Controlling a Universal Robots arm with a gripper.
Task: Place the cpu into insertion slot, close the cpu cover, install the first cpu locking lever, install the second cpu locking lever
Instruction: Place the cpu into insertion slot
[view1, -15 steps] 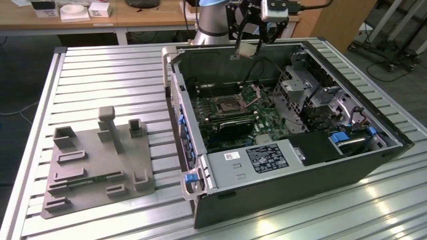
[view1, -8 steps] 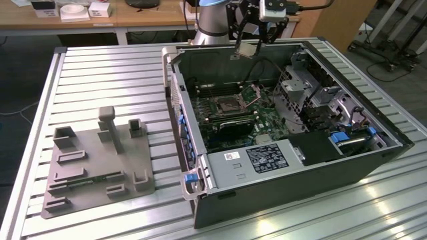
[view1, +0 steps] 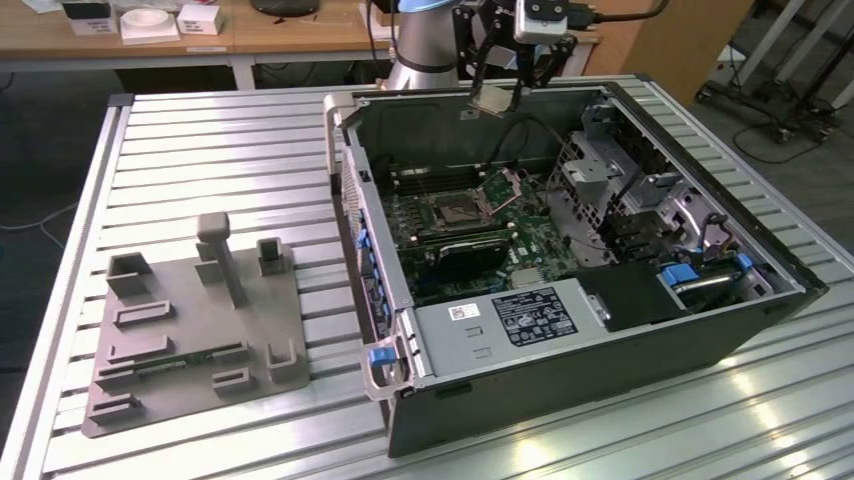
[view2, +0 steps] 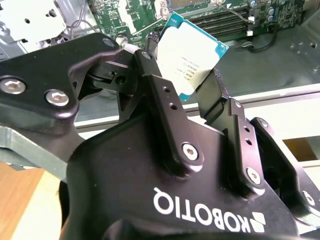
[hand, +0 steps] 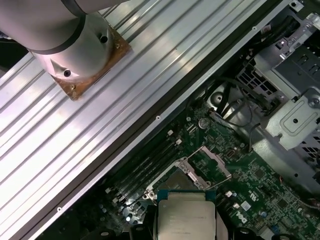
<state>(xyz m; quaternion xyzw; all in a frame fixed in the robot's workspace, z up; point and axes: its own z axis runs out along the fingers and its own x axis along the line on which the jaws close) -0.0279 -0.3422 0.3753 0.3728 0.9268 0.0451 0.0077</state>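
Pincer (view2: 183, 64) clamped on cpu (view2: 192, 44) – held abv case (view1: 601, 390); cpu cover (view1: 506, 186) up, insertion slot (view1: 450, 211) exposed.

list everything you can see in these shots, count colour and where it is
cpu: one, silvery with a teal edge, held in the gripper above the open case
insertion slot: one, dark centre with metal rim, on the green board inside the case
cpu cover: one, silvery, tilted up beside the slot
computer case: one, dark grey, side open, on the table toward the exterior view's right
drive cage: one, grey, inside the case
holder block: one, grey, on the table toward the exterior view's left
table: one, silvery, slatted
desk: one, wooden, behind the table
arm: one, grey, behind the case
gripper: one, black, shut on the cpu
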